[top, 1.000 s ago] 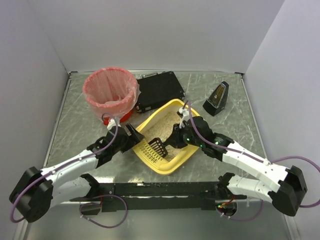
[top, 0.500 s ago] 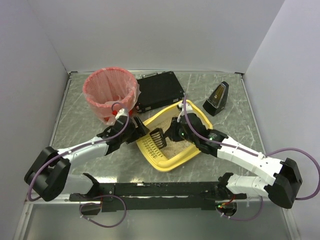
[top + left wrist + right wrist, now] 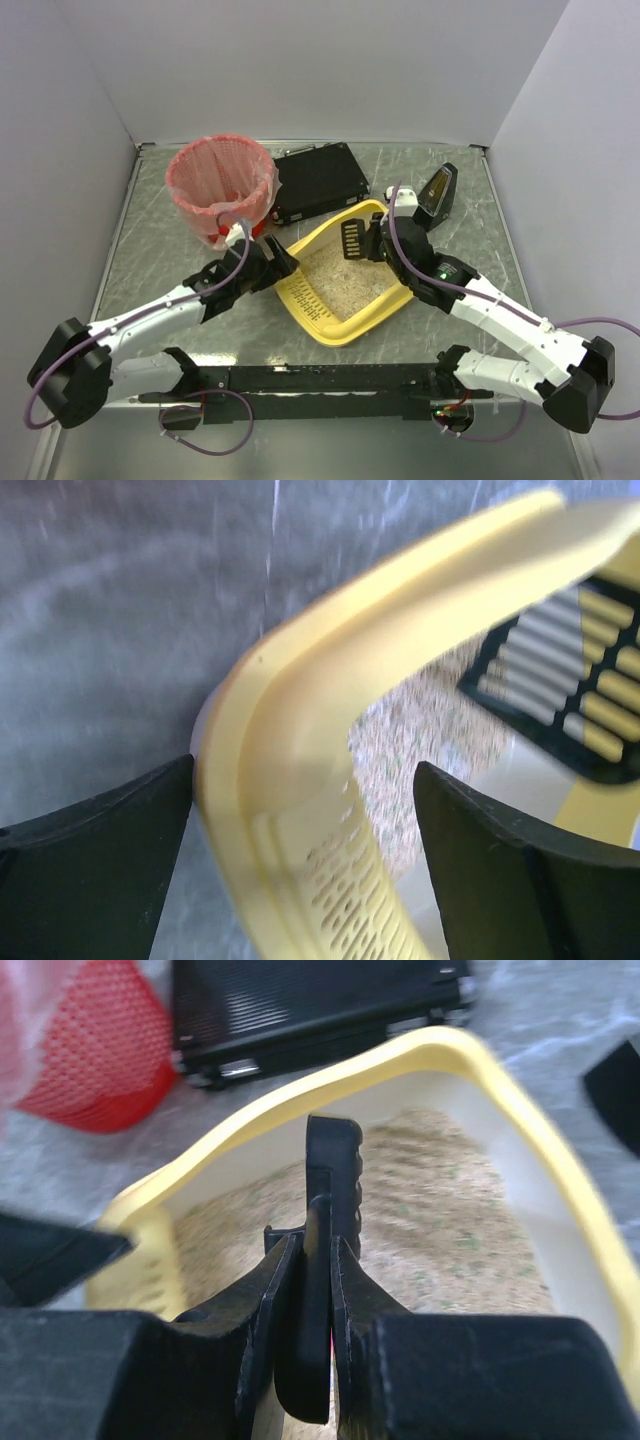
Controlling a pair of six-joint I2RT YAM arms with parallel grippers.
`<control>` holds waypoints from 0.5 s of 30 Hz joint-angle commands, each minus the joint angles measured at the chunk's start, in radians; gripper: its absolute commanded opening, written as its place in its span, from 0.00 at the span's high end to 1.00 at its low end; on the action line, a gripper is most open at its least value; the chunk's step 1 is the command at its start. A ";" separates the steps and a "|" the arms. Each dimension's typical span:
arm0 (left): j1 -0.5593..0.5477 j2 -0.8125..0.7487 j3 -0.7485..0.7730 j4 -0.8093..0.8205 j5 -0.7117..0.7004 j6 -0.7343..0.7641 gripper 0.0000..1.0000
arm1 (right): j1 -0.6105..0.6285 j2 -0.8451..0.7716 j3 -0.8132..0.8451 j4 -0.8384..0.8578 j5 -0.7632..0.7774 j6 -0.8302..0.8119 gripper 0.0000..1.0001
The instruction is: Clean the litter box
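Two arms reach in over the grey worktop [image 3: 150, 260], and the litter box [image 3: 300, 292] lies between them, set at an angle. The left jaws stand wide apart, straddling the box's rounded corner at its slotted end. One finger [image 3: 95, 865] is outside the yellow wall, hard up against it or nearly so; I cannot tell whether they touch. The other finger [image 3: 520, 870] hangs inside, over the beige litter [image 3: 340, 280]. The rim [image 3: 300, 710] runs up through the gap between them.

The right jaws are clamped shut on the handle of a black scoop [image 3: 352, 240], which is clear of the litter above the far side of the box. From the right wrist the scoop [image 3: 330, 1190] shows edge-on, sticking straight out ahead of the closed fingers [image 3: 265, 1310], with the litter and the far yellow rim [image 3: 520, 1090] below and beyond it. From the left wrist its slotted head [image 3: 560, 695] shows out past the inner finger.

Past the left jaws stands a red mesh bin with a pink liner [image 3: 185, 200]. A flat black case [image 3: 318, 182] lies beyond the box, on the bin's side of the right jaws. A black wedge-shaped object [image 3: 437, 193] stands just beyond the right jaws.
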 commanded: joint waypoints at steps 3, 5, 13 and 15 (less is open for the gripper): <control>-0.085 -0.077 -0.074 -0.061 -0.026 -0.151 0.08 | -0.023 -0.063 -0.005 0.023 0.039 -0.110 1.00; -0.085 -0.064 -0.088 -0.062 -0.032 -0.170 0.08 | -0.033 -0.078 -0.024 0.043 0.001 -0.120 1.00; -0.063 0.042 -0.077 0.048 0.070 -0.153 0.29 | -0.060 -0.026 -0.001 -0.025 -0.119 -0.138 1.00; -0.024 0.071 -0.076 0.048 0.101 -0.158 0.46 | -0.061 -0.018 0.031 -0.055 -0.113 -0.124 1.00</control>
